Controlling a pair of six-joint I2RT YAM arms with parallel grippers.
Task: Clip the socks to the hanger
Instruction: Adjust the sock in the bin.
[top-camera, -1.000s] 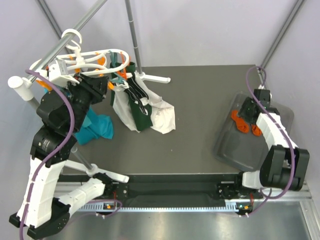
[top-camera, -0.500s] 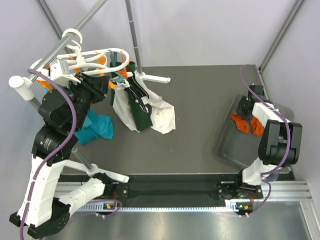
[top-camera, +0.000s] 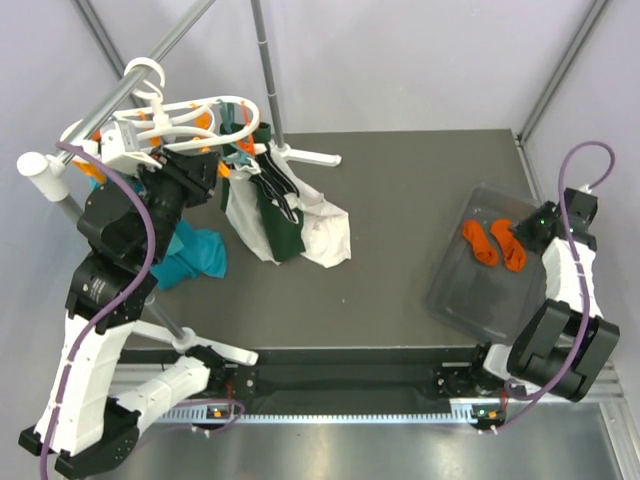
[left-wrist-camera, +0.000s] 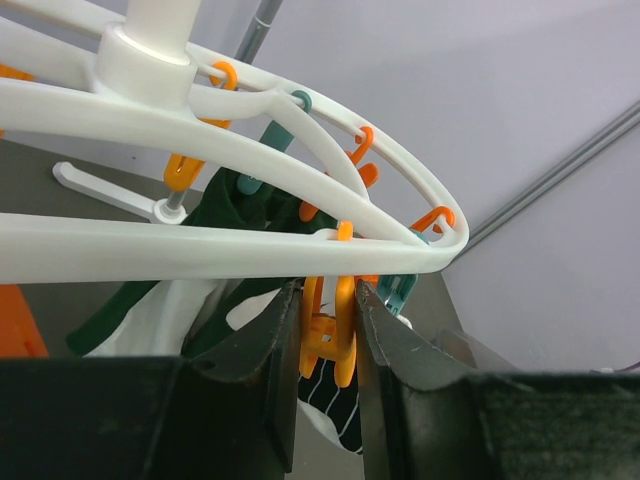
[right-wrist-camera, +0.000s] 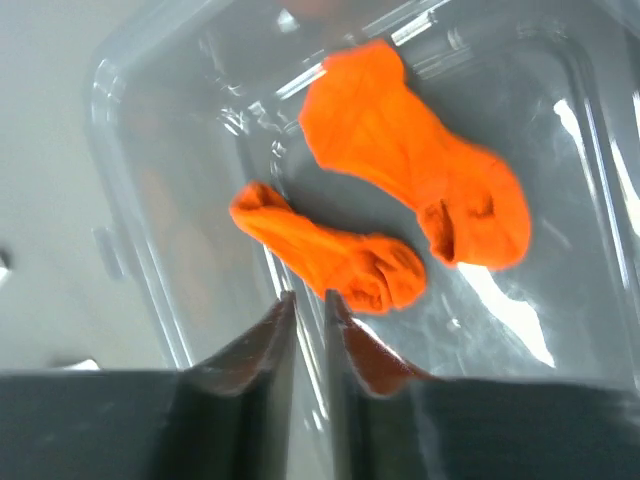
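Note:
The white oval hanger (top-camera: 215, 105) hangs at the back left, its ring filling the left wrist view (left-wrist-camera: 250, 250). My left gripper (top-camera: 205, 165) is shut on one orange clip (left-wrist-camera: 330, 325) that dangles under the ring. A dark sock with thin white stripes (left-wrist-camera: 335, 405) hangs just below that clip. Two orange socks (top-camera: 480, 243) (top-camera: 512, 245) lie in the clear tray (top-camera: 460, 300) at the right; both show in the right wrist view (right-wrist-camera: 330, 255) (right-wrist-camera: 420, 170). My right gripper (right-wrist-camera: 310, 305) is shut and empty, above the tray's rim beside the smaller sock.
White and dark-green cloths (top-camera: 285, 220) hang from the hanger down to the table. A teal cloth (top-camera: 195, 255) hangs at the left. The grey rail (top-camera: 130, 85) and the stand's white foot (top-camera: 310, 157) are at the back left.
My right arm has moved a little from over the socks toward the tray's right side. Both orange socks stay in the tray. The left gripper has not moved.

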